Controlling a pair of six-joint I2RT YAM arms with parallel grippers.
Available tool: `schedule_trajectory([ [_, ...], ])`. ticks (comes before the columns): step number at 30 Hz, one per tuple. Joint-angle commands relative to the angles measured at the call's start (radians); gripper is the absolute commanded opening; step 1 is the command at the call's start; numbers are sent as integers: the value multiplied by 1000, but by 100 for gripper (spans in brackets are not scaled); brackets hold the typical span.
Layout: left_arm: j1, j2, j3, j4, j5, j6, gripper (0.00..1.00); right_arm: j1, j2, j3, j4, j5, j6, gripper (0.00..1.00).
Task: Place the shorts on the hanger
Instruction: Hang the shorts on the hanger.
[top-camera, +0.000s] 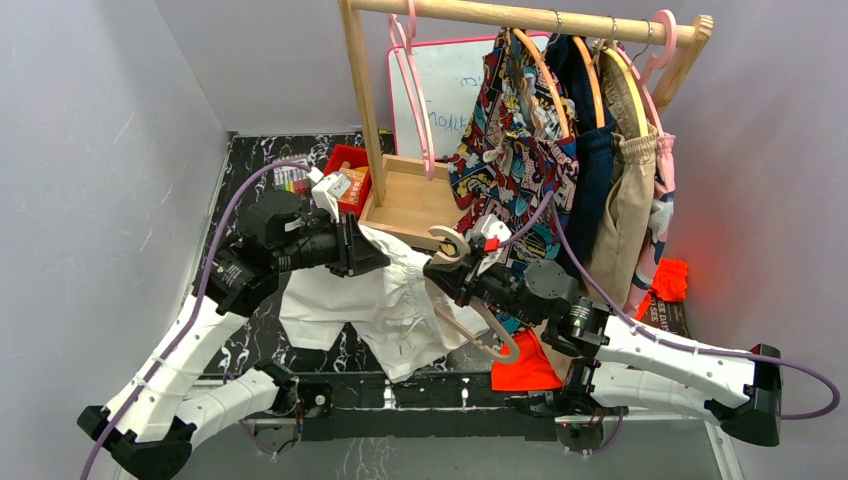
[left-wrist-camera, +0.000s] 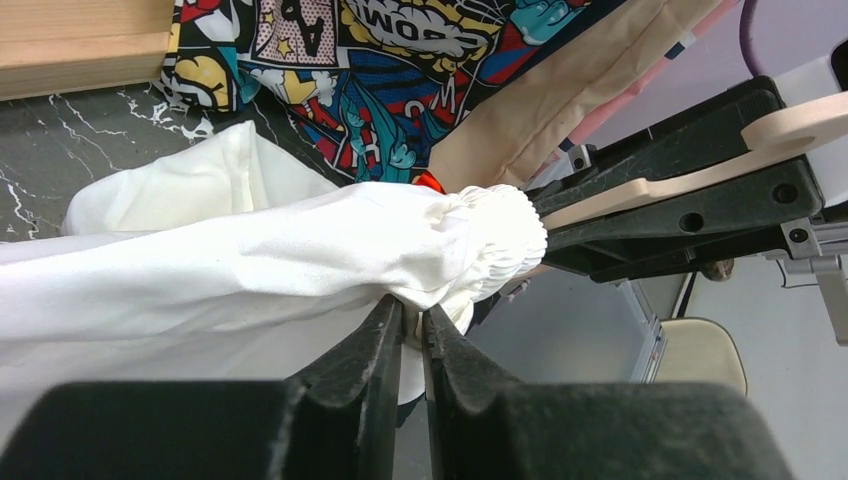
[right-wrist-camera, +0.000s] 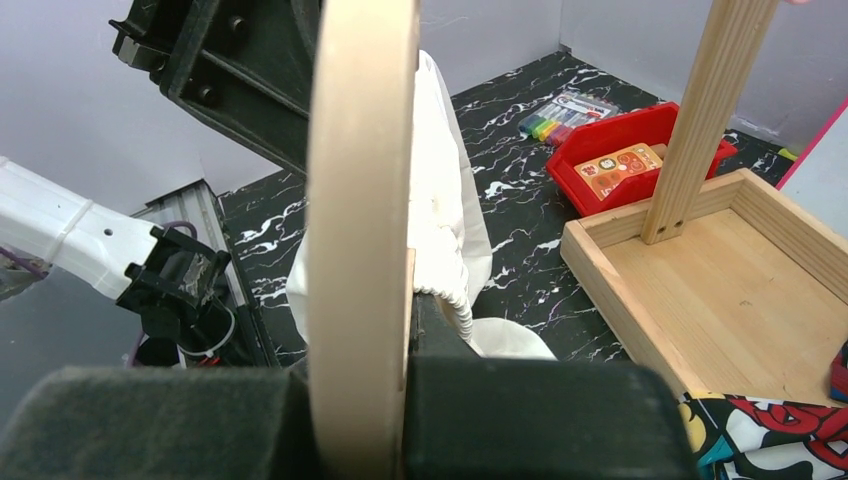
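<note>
The white shorts hang in a bunch between the two arms, their legs trailing onto the black marble table. My left gripper is shut on the cloth just under the gathered waistband, its jaws pinching a fold. My right gripper is shut on the cream-beige hanger, whose hook points up. In the right wrist view the hanger stands edge-on between the jaws, with the shorts draped right behind it. The waistband end touches the right gripper beside the hanger.
A wooden clothes rack with a tray base stands behind, holding a comic-print garment, tan shorts and pink hangers. A red bin and markers sit at the back left. An orange cloth lies under the right arm.
</note>
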Motion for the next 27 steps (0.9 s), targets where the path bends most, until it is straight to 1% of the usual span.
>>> schedule_trajectory([
  [1,-3,-10,-1,-2,2,0,5,7,-12,64,106,-6,-17,0],
  [2,-3,-12,3,-5,-11,2,0,7,-13,63,102,-7,-17,0],
  [7,-3,-26,63,-14,-57,14,0,7,-24,55,65,-16,-23,0],
  [12,-3,-24,142,-13,-72,21,0,7,-34,51,38,-39,-21,0],
  [15,-3,-1,156,4,-39,9,0,7,-24,60,48,-56,-17,0],
  [20,-2,27,108,61,61,-47,0,7,-12,59,101,-62,-14,0],
  [22,-3,23,89,75,75,-55,0,7,-8,54,122,-58,-17,0],
  [27,-2,17,63,101,123,-70,0,7,12,27,231,-54,-23,0],
])
